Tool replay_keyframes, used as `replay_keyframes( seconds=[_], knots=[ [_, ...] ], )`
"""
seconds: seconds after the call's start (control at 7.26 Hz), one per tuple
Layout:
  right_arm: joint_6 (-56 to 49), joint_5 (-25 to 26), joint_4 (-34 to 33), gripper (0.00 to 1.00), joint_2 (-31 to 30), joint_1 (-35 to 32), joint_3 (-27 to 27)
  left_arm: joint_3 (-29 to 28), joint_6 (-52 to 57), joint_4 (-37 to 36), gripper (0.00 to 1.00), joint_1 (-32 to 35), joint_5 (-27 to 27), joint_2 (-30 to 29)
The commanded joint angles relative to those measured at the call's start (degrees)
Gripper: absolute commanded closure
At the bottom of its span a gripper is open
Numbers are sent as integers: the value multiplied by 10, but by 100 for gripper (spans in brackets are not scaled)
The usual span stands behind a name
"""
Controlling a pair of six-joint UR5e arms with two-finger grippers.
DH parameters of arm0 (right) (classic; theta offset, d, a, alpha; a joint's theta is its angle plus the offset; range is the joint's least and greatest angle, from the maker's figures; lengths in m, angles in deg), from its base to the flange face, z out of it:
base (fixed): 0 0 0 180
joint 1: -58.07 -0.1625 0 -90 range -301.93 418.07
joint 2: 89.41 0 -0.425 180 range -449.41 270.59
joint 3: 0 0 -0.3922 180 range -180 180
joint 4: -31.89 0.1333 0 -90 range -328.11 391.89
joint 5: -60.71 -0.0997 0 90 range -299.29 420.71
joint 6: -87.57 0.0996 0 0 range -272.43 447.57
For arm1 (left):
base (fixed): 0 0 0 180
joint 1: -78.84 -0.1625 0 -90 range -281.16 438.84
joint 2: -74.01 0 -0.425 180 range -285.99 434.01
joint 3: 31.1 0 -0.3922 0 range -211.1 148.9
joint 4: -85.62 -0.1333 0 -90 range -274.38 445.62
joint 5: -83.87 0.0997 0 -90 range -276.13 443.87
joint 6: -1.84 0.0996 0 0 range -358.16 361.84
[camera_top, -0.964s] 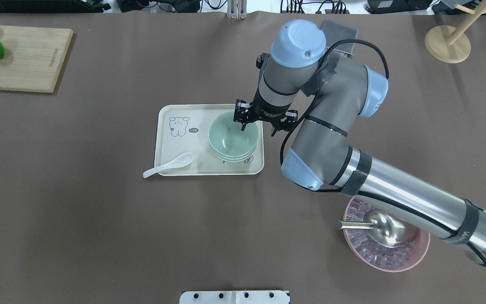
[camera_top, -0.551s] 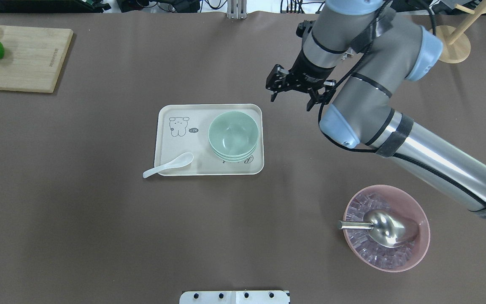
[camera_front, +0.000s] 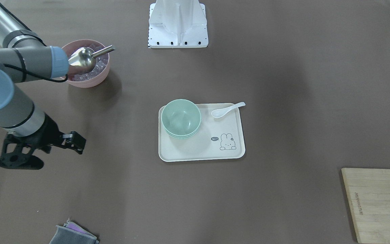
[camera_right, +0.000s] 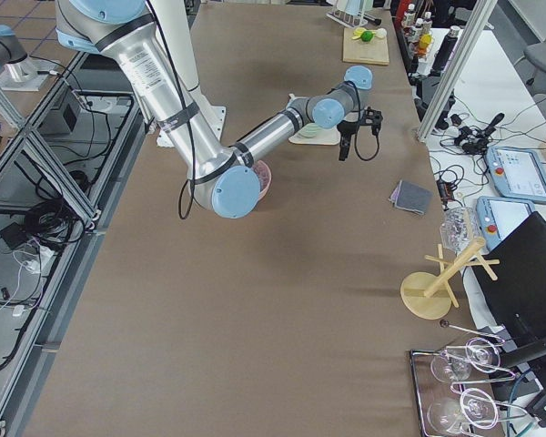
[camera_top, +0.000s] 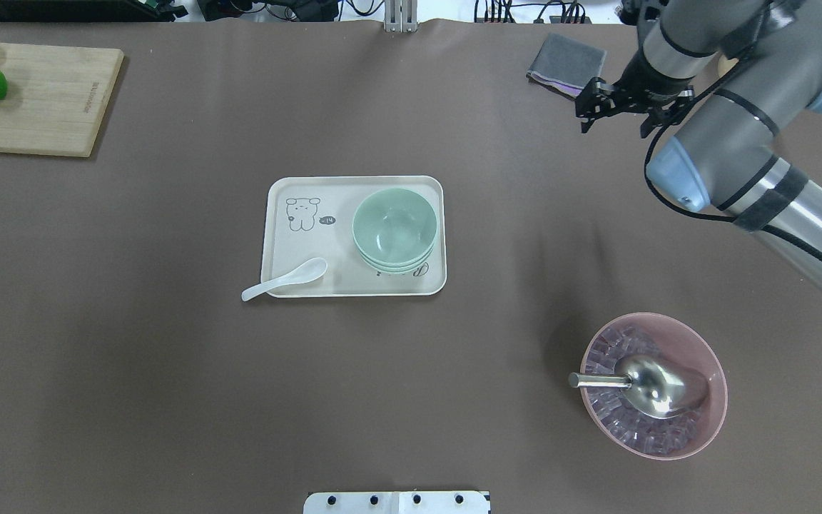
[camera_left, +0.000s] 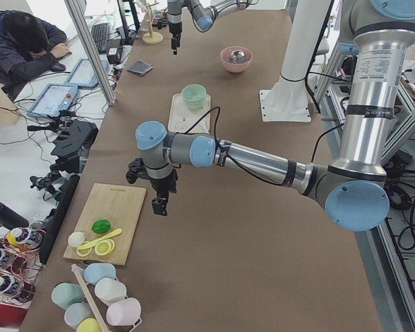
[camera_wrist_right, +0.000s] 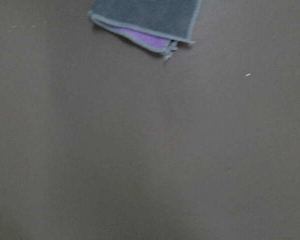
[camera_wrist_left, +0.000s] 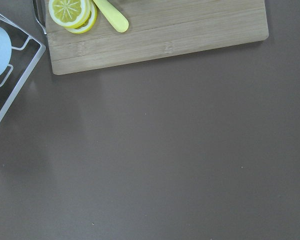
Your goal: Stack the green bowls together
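Observation:
Three pale green bowls (camera_top: 394, 227) sit nested in one stack on the right half of a cream tray (camera_top: 297, 243). The stack also shows in the front-facing view (camera_front: 180, 117) and the left exterior view (camera_left: 193, 95). My right gripper (camera_top: 616, 120) is open and empty. It hangs over bare table far to the right of the tray, next to a grey cloth (camera_top: 564, 68), and also shows in the front-facing view (camera_front: 46, 154). My left gripper (camera_left: 159, 199) hovers beside the cutting board, far from the bowls. It is open.
A white spoon (camera_top: 286, 278) lies on the tray's front left corner. A pink bowl (camera_top: 696, 435) with ice and a metal scoop (camera_top: 650, 382) stands front right. A wooden cutting board (camera_top: 40, 100) with lime and lemon is back left. A wooden stand (camera_top: 757, 75) is back right.
My right gripper has left the rim of the top bowl and swung away to the back right, towards the grey cloth. The bowl stack has stayed put on the tray.

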Motion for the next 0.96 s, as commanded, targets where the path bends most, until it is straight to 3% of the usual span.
replay_keyframes(
  seconds=[0.0,0.14,0.41,0.69,0.83],
  knots=[
    [-172,-4,3,0,-74,-88,0,0,-1,0,2,0,0,0],
    [-227,-5,9,0,-110,-114,-7,-2,-3,0,2,-1,0,-1],
    [-389,-66,3,0,-198,-220,-28,-2,-4,-2,2,-1,-4,-1],
    [-444,-55,1,0,-312,-274,-76,-2,-4,-7,2,-2,-3,-1],
    [-438,-16,3,0,-377,-276,-132,-9,-4,-9,2,-2,-4,-1]
  ],
)
